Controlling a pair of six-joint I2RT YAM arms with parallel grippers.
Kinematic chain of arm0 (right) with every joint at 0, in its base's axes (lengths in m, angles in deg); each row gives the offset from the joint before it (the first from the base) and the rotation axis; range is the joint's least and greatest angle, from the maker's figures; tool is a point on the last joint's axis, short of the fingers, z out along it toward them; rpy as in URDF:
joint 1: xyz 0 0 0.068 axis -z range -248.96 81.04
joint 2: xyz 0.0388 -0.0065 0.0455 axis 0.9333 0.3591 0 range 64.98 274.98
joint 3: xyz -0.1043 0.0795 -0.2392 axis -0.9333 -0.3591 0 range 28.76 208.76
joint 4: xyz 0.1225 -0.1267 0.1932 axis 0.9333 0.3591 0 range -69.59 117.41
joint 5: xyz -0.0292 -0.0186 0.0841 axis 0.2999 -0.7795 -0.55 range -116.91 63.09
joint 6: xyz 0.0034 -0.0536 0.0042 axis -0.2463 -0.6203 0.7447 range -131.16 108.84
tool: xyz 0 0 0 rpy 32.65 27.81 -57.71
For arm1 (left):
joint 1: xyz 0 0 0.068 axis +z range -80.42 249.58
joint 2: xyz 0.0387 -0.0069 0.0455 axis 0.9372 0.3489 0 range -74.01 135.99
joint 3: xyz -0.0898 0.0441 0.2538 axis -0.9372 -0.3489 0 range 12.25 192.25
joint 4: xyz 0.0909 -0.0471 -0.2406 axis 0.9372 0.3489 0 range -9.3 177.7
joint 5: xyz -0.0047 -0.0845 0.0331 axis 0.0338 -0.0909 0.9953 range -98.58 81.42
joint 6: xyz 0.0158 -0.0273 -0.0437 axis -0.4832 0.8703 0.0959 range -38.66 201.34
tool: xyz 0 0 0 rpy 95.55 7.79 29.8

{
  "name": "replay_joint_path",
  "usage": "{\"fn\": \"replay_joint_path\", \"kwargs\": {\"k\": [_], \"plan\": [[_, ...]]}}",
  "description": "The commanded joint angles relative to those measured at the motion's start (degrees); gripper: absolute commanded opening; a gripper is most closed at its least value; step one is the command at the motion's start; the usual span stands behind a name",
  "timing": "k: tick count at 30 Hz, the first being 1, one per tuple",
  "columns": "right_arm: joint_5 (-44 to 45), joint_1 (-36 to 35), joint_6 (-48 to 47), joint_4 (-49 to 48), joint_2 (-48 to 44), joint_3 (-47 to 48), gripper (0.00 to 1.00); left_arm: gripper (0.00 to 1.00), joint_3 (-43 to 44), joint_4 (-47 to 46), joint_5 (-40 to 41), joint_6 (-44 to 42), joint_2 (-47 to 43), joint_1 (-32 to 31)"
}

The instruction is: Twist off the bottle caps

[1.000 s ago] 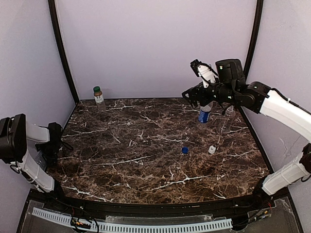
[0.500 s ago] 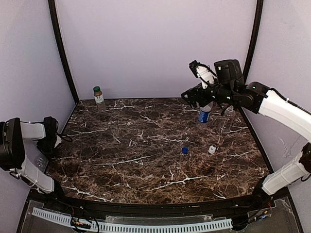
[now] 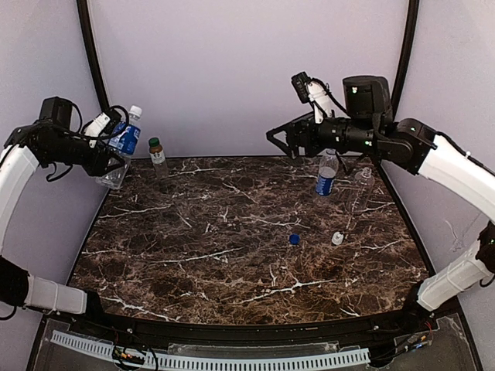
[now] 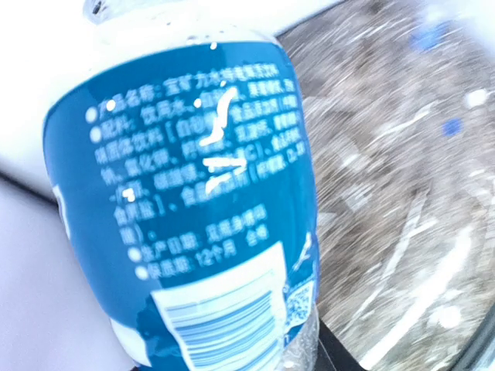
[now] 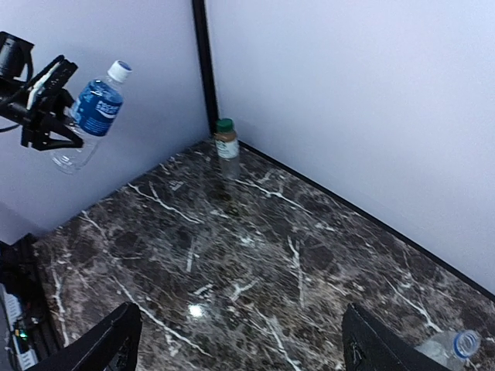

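Observation:
My left gripper (image 3: pixel 109 153) is raised at the far left, shut on a clear blue-labelled bottle (image 3: pixel 124 143) with a white cap. That bottle (image 4: pixel 193 201) fills the left wrist view and also shows tilted in the air in the right wrist view (image 5: pixel 89 116). A brownish bottle (image 3: pixel 158 157) with a green cap stands at the back left (image 5: pixel 226 139). Another blue-labelled bottle (image 3: pixel 326 175) and a clear unlabelled bottle (image 3: pixel 362 186) stand at the back right. My right gripper (image 3: pixel 283 140) hangs open above the table, left of those two, with nothing in it (image 5: pixel 244 348).
A loose blue cap (image 3: pixel 294 239) and a loose white cap (image 3: pixel 337 238) lie on the dark marble table (image 3: pixel 232 263). Pale walls close in the back and both sides. A black post (image 5: pixel 203 62) stands in the back left corner.
My left arm has swung up from low at the table's left edge, now holding the blue-labelled bottle high. My right gripper has moved left, away from the bottles at the back right.

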Motion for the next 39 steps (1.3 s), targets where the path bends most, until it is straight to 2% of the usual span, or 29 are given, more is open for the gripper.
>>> {"fn": "replay_joint_path", "kwargs": {"k": [1,2,7,12,14,17,21,24,25,26,30,32,36,39], "plan": [[-7.5,-5.7,3.3,-5.8,3.7,6.6,0.87,0.39,3.4,0.4,-20.7,7.3,-4.8,-7.3],[-8.4,-7.1,3.5,-7.0,4.8,7.9,0.87,0.37,3.0,-1.2,-20.8,9.8,-5.9,-10.3],[-10.7,-11.7,6.1,-12.6,11.6,15.0,0.84,0.32,0.0,-4.1,-25.4,16.9,-5.0,-16.5],[-10.9,-13.3,8.4,-11.0,19.4,25.7,0.8,0.36,0.1,-0.9,-24.8,11.8,-5.2,-24.2],[-11.2,-14.3,8.4,-11.9,21.2,27.0,0.79,0.36,-0.4,-1.3,-24.1,10.3,-6.0,-25.4],[-11.0,-15.7,8.1,-15.3,22.0,25.9,0.79,0.36,-4.8,-7.1,-22.3,10.6,-8.7,-26.2],[-2.2,-16.0,10.0,-12.0,22.9,26.8,0.77,0.39,-19.5,-21.4,-17.5,15.9,-18.9,-26.9],[-3.3,-16.1,11.0,-12.8,22.6,24.7,0.77,0.37,-35.8,-39.5,-13.9,21.5,-26.9,-27.3],[-3.7,-16.3,11.4,-12.6,23.0,24.4,0.77,0.36,-38.7,-43.1,-12.2,24.4,-30.0,-27.7],[-3.5,-16.7,11.5,-12.0,23.3,24.3,0.77,0.35,-42.8,-49.6,-11.5,25.8,-31.0,-27.9],[-4.3,-19.4,7.6,-12.1,25.1,23.8,0.8,0.31,-51.4,-65.9,-7.3,32.6,-33.9,-28.6],[-3.2,-20.5,6.0,-11.3,26.6,25.9,0.81,0.29,-55.5,-69.6,-7.0,33.1,-35.7,-28.6],[6.3,-20.7,6.2,-8.5,29.9,30.3,0.78,0.26,-62.6,-69.9,-4.7,33.3,-40.2,-28.6],[8.9,-20.5,5.2,-7.7,32.7,32.8,0.77,0.26,-67.0,-71.1,-5.2,32.0,-43.8,-28.6]]}}
